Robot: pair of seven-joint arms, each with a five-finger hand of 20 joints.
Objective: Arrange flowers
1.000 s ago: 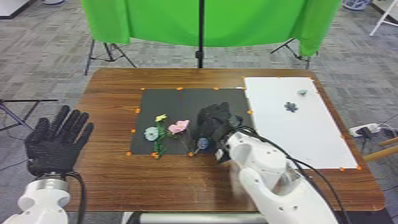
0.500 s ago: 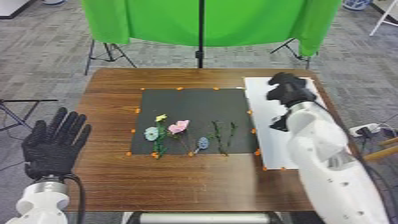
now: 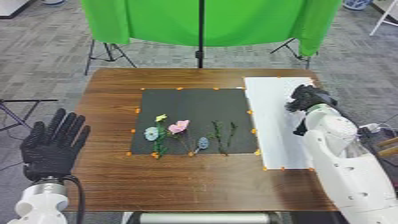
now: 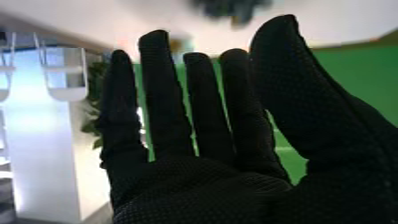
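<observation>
The brown table (image 3: 160, 185) bears a black mat (image 3: 191, 102) and a white sheet (image 3: 271, 125). The left hand (image 3: 51, 155) is wide, fingers straight, at the table's left edge; the right hand (image 3: 309, 98) is over the sheet — wide too, fingers (image 4: 162, 100) straight. On the mat lie green sprigs (image 3: 232, 135), a pink flower (image 3: 179, 126), a pale blue flower (image 3: 152, 133) left of it, a darker blue flower (image 3: 203, 143) between pink and sprigs — and a yellow flower (image 3: 161, 118).

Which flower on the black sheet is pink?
The bloom between the yellow flower and the blue oval flower; no other one is pink.
</observation>
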